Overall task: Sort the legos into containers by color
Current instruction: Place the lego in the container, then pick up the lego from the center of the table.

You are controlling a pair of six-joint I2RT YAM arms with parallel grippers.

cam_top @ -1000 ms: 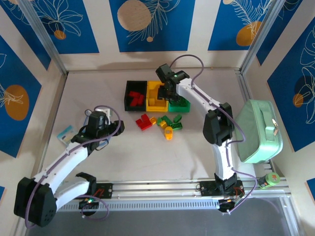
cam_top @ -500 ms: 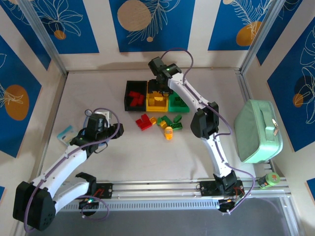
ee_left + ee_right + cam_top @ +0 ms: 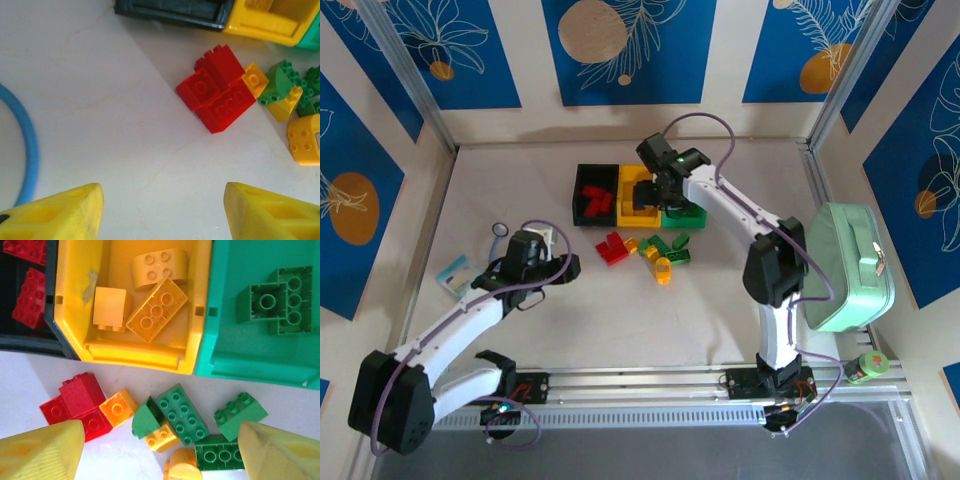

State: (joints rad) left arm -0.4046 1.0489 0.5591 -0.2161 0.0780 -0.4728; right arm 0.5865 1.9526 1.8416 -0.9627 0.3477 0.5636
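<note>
Three joined bins stand at the back: black [image 3: 592, 195] with red bricks [image 3: 27, 290], yellow [image 3: 638, 190] with three yellow bricks [image 3: 150, 300], green [image 3: 685, 213] with green bricks [image 3: 272, 300]. Just in front lie loose legos [image 3: 650, 250]: red bricks [image 3: 217, 92], an orange one [image 3: 117, 407], several green ones [image 3: 182, 415] and two yellow ones [image 3: 305, 140]. My right gripper [image 3: 160, 455] hangs open over the yellow bin, at the bins' front edge [image 3: 648, 203]. Left of the pile, my left gripper [image 3: 162, 210] is open above bare table [image 3: 565, 265].
The large mint-green case [image 3: 845, 265] lies at the right side. A blue ring [image 3: 27, 145] and a small card [image 3: 455, 272] lie left of my left arm. A green roll [image 3: 865, 365] sits by the front rail. Walls close in the table.
My right gripper swung back-left over the bins, then came partway back, still above the yellow bin. My left gripper crept slightly right toward the pile.
</note>
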